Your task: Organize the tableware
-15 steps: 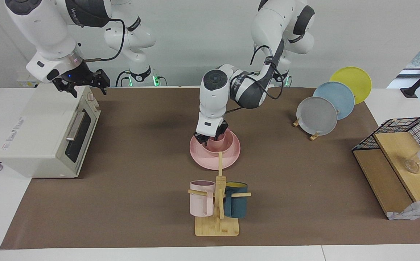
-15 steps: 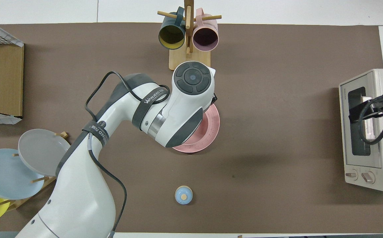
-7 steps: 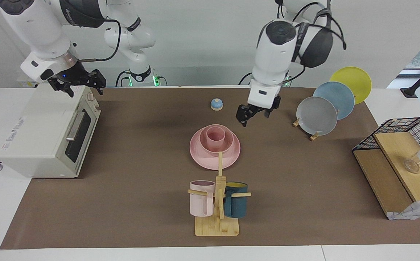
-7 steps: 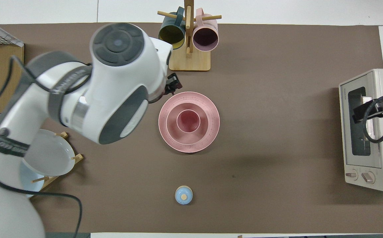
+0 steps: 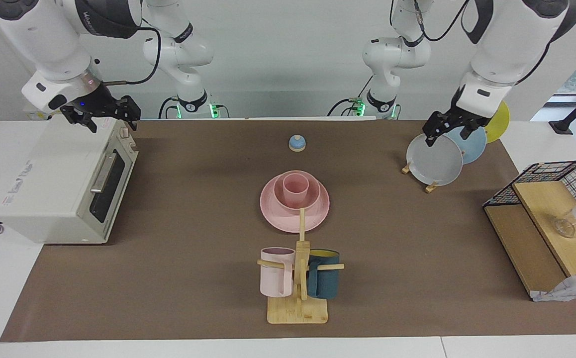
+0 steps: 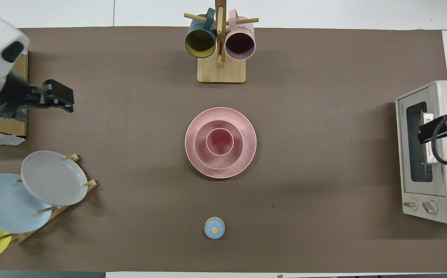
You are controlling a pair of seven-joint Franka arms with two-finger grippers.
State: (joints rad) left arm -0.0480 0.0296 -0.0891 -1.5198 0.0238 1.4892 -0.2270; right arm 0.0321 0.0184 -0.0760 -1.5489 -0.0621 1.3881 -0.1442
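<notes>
Mid-table the pink cup (image 5: 295,186) sits inside the pink bowl (image 5: 313,197) on the pink plate (image 5: 274,215), while the left gripper (image 5: 450,128) hangs empty, fingers apart, over the plate rack (image 5: 431,187), and the right gripper (image 5: 103,115), fingers spread, waits over the toaster oven (image 5: 44,184).

Table (image 5: 178,258) w/ brown mat carries a pink plate (image 5: 274,217) at mid-table, the landmark. Rel. to plate: small blue knobbed lid (image 5: 297,143) nearer the robots, wooden mug rack (image 5: 297,311) farther from them, toaster oven (image 5: 54,184) well apart toward the right arm's end. Toward the left arm's end: wooden plate rack (image 5: 431,187) w/ grey, blue, yellow plates, nearer the robots than plate, & wood shelf unit (image 5: 536,248) w/ wire basket at the table end.
</notes>
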